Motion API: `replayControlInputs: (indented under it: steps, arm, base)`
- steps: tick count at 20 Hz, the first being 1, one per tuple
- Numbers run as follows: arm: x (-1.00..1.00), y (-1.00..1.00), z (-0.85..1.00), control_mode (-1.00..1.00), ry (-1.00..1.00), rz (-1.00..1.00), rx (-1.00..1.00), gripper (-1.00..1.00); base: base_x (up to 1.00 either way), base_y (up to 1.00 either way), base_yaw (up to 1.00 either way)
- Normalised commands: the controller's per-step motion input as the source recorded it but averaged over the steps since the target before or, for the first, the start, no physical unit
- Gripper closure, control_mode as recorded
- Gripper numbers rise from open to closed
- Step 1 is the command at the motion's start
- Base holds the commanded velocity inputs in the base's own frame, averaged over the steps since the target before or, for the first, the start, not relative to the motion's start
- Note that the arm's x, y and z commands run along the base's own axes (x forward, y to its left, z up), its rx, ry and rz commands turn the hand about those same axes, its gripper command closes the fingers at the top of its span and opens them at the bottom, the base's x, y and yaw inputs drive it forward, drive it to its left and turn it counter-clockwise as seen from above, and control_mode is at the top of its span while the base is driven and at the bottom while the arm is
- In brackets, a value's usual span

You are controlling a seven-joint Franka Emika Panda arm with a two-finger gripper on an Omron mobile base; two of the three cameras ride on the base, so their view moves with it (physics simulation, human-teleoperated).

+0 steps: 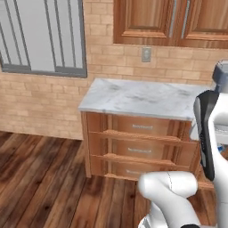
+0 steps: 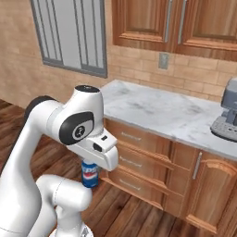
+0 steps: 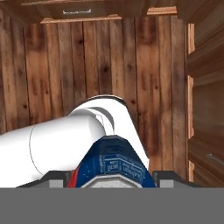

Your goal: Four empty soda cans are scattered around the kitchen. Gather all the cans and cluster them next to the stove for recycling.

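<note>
A blue soda can (image 3: pixel 113 162) sits between my two dark fingertips, and my gripper (image 3: pixel 113 178) is shut on it. In the right base view the same blue can (image 2: pixel 90 175) hangs under my hand, above the wood floor and in front of the drawers. The hand points down at the floor beside my own white arm. The stove is out of view. No other soda cans are in view here.
A marble counter (image 1: pixel 142 98) over wooden drawers (image 1: pixel 138 149) stands ahead against the brick wall. A grey appliance (image 2: pixel 227 115) sits on its right end. A window (image 1: pixel 42 35) is at the left, upper cabinets (image 1: pixel 169 22) hang above, and open wood floor (image 1: pixel 40 182) lies to the left.
</note>
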Motion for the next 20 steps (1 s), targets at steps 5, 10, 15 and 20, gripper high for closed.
replayControlInputs:
  steps: [5,10,15,20]
  arm:
    - [0.00,0.00,0.00,1.00,0.00,0.00,0.00,1.00]
    - [0.00,0.00,0.00,1.00,0.00,0.00,0.00,1.00]
    - [0.00,0.00,0.00,1.00,0.00,0.00,0.00,1.00]
    - [0.00,0.00,0.00,1.00,0.00,0.00,0.00,1.00]
  base:
    - [0.00,0.00,0.39]
    - [-0.04,0.00,0.38]
    - [-0.22,0.00,0.35]
    - [-0.34,-0.01,0.36]
